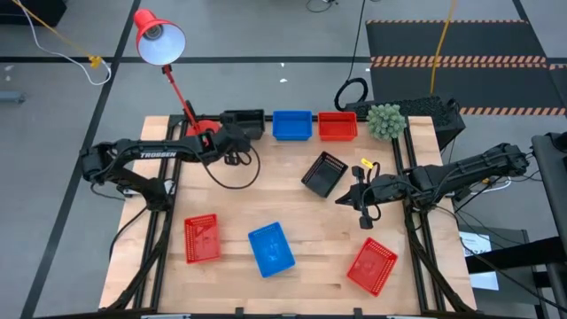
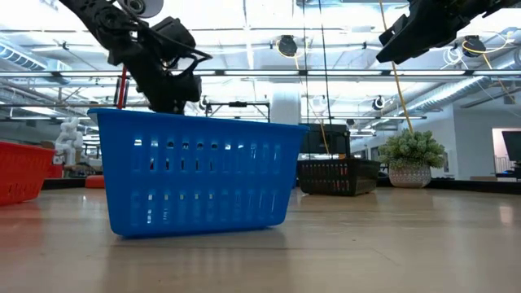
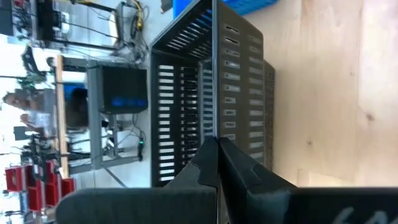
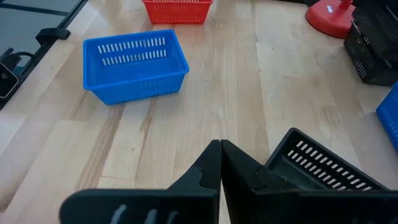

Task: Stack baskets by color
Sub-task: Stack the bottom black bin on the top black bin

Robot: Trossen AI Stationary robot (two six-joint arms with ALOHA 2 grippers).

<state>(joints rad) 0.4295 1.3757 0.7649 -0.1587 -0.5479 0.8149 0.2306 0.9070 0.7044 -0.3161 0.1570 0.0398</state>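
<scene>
Eight baskets on the table, all shallow rectangular plastic trays with slotted mesh walls. Along the far edge, left to right: two black baskets, one on top of the other, beside the lamp base, then a blue basket (image 1: 291, 125), then a red basket (image 1: 337, 126) just beside it. Near the middle, turned at an angle, a third black basket (image 1: 323, 173). Across the near half: a red near-left basket (image 1: 202, 237), a blue near-middle basket (image 1: 271, 248) (filling much of the low view, its slots in neat rows), and a red near-right basket (image 1: 371, 265), skewed to the table edge. The upper far-left black basket is being stacked into the lower one.

Left gripper (image 1: 232, 146) over the far-left part of the table, just near of the far-left black baskets; fingers pressed together, holding the upper one by its slatted wall, right ahead in the left wrist view. Right gripper (image 1: 364, 211) right of centre, between the angled black basket and the near-right red one; fingers closed flat against each other and empty, raised above the wood in the low view.

Table (image 1: 301, 213) of pale wood planks, smooth with visible grain. Red lamp (image 1: 160, 39) with a cone shade on a thin jointed stem, round base at the far-left corner. Small green plant (image 1: 385, 120), rounded and tufted, at the far right beside the red basket. Grey floor around, with a striped black mat (image 1: 452, 62) beyond the far-right corner.
</scene>
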